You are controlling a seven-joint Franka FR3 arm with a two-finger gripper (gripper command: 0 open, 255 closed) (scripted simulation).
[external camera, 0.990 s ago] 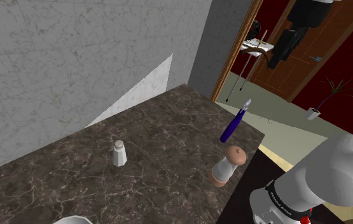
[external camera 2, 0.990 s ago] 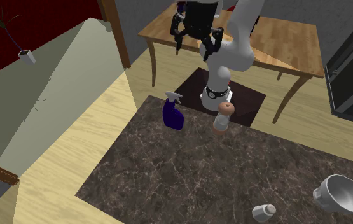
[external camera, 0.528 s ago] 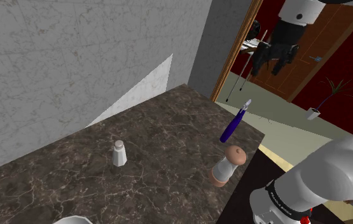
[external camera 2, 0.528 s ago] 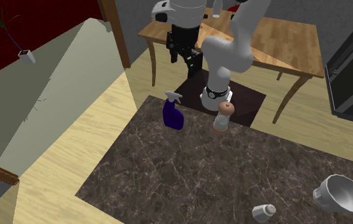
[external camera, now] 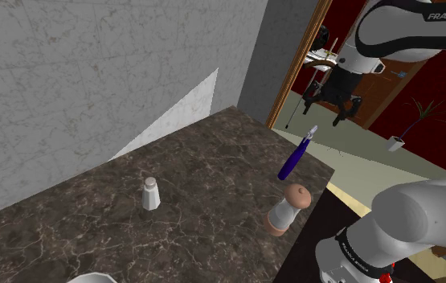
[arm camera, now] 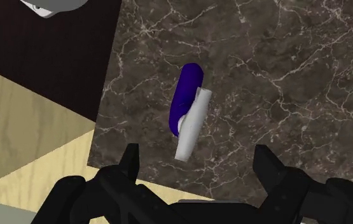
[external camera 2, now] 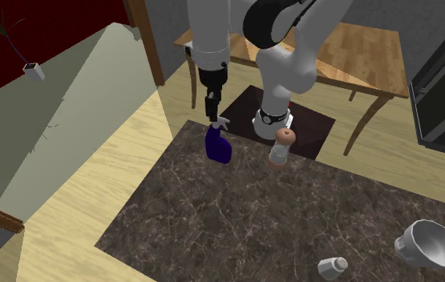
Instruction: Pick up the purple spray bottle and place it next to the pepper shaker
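Purple spray bottle (arm camera: 186, 105) stands upright near the edge of the dark surface (arm camera: 283, 76). The jaws hang apart above it, bottle centred between them, untouched.

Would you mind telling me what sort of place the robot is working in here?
Probably a home kitchen or dining area: a dark marble counter carries a small white shaker and a bowl, with a wooden table standing beyond it.

In the shoulder view the white arm (external camera: 422, 225) arches from five o'clock to one o'clock; its black gripper (external camera: 324, 109) points downward, fingers spread apart.
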